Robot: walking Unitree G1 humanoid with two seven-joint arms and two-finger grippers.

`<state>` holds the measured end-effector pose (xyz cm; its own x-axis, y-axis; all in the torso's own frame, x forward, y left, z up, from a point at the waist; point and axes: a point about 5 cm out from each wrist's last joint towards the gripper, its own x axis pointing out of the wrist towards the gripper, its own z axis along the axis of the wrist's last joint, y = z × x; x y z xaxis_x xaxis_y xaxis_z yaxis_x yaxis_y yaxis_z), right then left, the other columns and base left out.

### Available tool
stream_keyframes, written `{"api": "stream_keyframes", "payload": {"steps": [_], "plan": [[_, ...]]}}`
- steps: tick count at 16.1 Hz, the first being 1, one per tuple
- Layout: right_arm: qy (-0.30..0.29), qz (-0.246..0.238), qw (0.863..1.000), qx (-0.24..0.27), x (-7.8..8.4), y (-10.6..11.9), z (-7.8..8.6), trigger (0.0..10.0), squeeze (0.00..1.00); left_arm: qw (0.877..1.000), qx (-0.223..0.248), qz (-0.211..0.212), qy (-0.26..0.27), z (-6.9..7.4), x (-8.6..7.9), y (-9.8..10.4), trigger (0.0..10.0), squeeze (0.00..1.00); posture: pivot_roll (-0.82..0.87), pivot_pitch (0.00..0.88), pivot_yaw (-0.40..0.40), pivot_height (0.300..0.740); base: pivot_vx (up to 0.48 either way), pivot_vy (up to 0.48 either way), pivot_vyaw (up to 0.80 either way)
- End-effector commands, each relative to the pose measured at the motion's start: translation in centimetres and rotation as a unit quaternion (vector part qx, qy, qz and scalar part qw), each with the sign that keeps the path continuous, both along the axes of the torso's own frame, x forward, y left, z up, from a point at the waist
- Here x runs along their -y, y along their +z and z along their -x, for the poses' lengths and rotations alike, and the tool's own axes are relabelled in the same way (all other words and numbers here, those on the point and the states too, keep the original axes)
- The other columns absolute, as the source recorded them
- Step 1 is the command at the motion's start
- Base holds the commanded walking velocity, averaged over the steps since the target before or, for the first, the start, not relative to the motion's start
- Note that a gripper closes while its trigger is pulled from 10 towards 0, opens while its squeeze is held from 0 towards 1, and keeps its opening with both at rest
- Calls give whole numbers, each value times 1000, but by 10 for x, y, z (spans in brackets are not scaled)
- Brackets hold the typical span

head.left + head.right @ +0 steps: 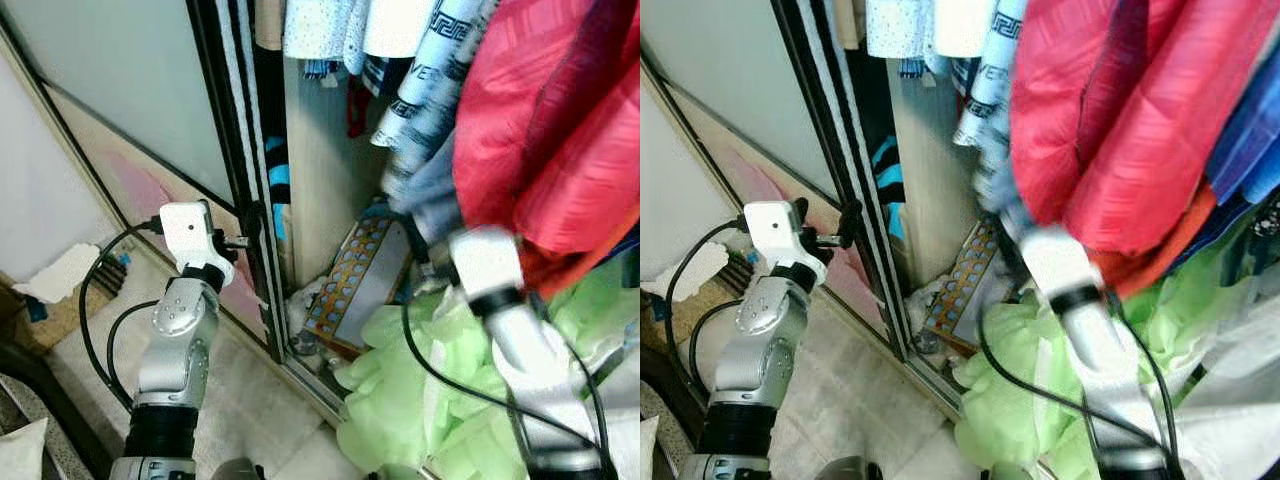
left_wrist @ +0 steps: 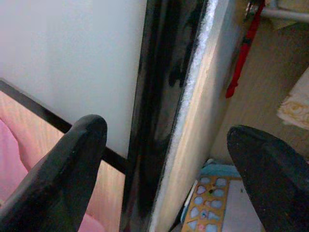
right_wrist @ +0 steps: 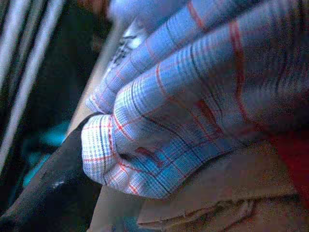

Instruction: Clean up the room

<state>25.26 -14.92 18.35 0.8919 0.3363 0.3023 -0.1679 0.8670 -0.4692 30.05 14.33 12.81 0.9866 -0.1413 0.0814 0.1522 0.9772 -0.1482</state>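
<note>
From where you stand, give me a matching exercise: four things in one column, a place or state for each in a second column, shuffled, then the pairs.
Things:
1. left pincer
2. right pincer
3. green bedding
4. dotted board

Places or states:
A. heaped on the wardrobe floor
B. open, astride the sliding door's edge
C. leaning upright inside the wardrobe
D. up among the hanging clothes, checked cloth against its finger

Pairs: 1-B, 2-D, 3-A, 4-C

A heap of pale green fabric (image 1: 430, 390) and a patterned orange-and-blue board (image 1: 350, 290) rest on the wardrobe's cluttered floor (image 1: 300, 345).
</note>
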Motion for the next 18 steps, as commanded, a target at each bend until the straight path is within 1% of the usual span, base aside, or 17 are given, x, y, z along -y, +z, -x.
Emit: {"api": "stream_keyframes", "payload": {"steps": [1, 2, 3, 4, 5, 7, 9, 12, 14, 15, 16, 18], "plan": [[36, -4, 999, 4, -12, 6, 0, 10000, 0, 1000, 5, -7, 8, 3, -3, 3, 10000, 0, -36, 0, 7, 740, 0, 0, 0], [77, -22, 997, -22, -24, 1, -5, 10000, 0, 1000, -1, -11, 14, 6, -6, -1, 10000, 0, -28, 0, 4, 740, 0, 0, 0], [78, -50, 994, -60, -25, -7, -11, 10000, 0, 1000, -7, -19, 19, 7, -7, -5, 10000, 0, -24, 0, 2, 740, 0, 0, 0], [78, -59, 992, -73, -26, -10, -12, 10000, 0, 1000, -9, -21, 21, 8, -8, -7, 10000, 0, -22, 0, 1, 740, 0, 0, 0], [73, -72, 990, -97, -26, -18, -16, 10000, 0, 999, -14, -19, 25, 8, -10, -9, 10000, 0, -17, 0, 1, 740, 0, 0, 0], [62, -111, 982, -138, -26, -34, -17, 10000, 0, 999, -24, -13, 30, 13, -12, -14, 10000, 0, -21, 0, 8, 740, 0, 0, 0], [52, -118, 979, -160, -25, -41, -14, 10000, 0, 999, -35, -17, 30, 16, -14, -19, 10000, 0, -26, 0, 14, 740, 0, 0, 800], [44, -126, 967, -217, -16, -64, -8, 10000, 0, 997, -53, -40, 34, 17, -17, -25, 10000, 0, -28, 0, 17, 740, 0, 0, 800], [45, -127, 965, -227, -15, -67, -8, 10000, 0, 997, -57, -42, 34, 18, -16, -26, 10000, 0, -25, 0, 10, 740, 0, 0, 800], [60, -121, 962, -237, -18, -69, -9, 10000, 0, 997, -58, -38, 36, 19, -16, -26, 10000, 0, -24, 0, 1, 740, 0, 0, 800], [72, -110, 963, -236, -20, -69, -9, 10000, 0, 997, -59, -32, 38, 19, -16, -26, 10000, 0, -25, 0, -3, 740, 0, 0, 800], [71, -105, 964, -232, -19, -68, -13, 10000, 0, 997, -58, -32, 39, 20, -16, -26, 10000, 0, -25, 0, -4, 740, 0, 0, 800]]}}
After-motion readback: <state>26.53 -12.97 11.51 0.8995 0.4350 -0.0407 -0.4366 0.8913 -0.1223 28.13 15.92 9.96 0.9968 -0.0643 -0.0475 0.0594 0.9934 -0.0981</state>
